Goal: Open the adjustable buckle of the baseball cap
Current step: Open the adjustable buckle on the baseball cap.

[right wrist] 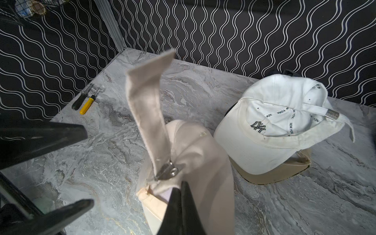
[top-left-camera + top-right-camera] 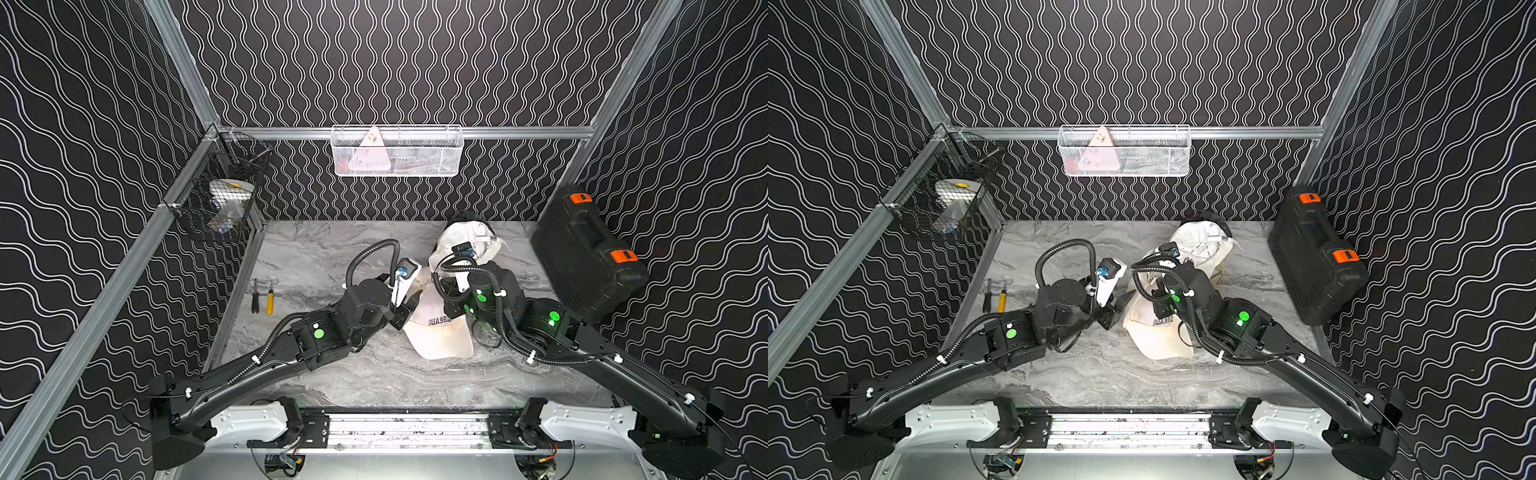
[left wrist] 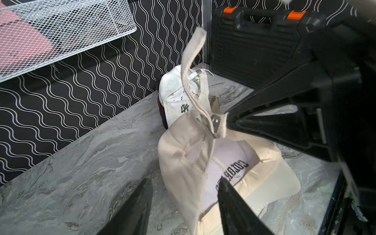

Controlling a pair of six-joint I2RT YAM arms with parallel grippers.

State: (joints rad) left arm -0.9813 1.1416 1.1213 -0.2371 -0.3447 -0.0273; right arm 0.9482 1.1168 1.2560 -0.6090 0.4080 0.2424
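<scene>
The cream baseball cap (image 2: 440, 328) was found held up over the middle of the marble tabletop (image 2: 332, 374), between the two arms, with its brim hanging clear of the surface toward the front edge and its back lifted higher. The metal buckle (image 1: 169, 172) was seen at the raised back of the cap, and the strap (image 1: 146, 97) was seen rising from it, its free end standing loose in the air. The right gripper (image 1: 180, 187) was recorded as clamped on the cap's fabric just beside the buckle, fingers pressed together. The left gripper (image 1: 87, 165) was noted beside the cap with its jaws apart and nothing held; whether a fingertip touched the cap could not be told. Behind the cream cap, toward the rear wall, a white cap (image 1: 274, 130) was seen lying inside-up on a tan cap (image 1: 274, 175). A black tool case (image 2: 582, 257) with orange latches was noted leaning at the right wall. Two screwdrivers (image 2: 262, 297), one black-handled and one yellow-handled, were noted side by side at the left edge. A white wire basket (image 2: 397, 151) was seen hung on the rear rail and a black mesh basket (image 2: 220, 199) in the left rear corner.
</scene>
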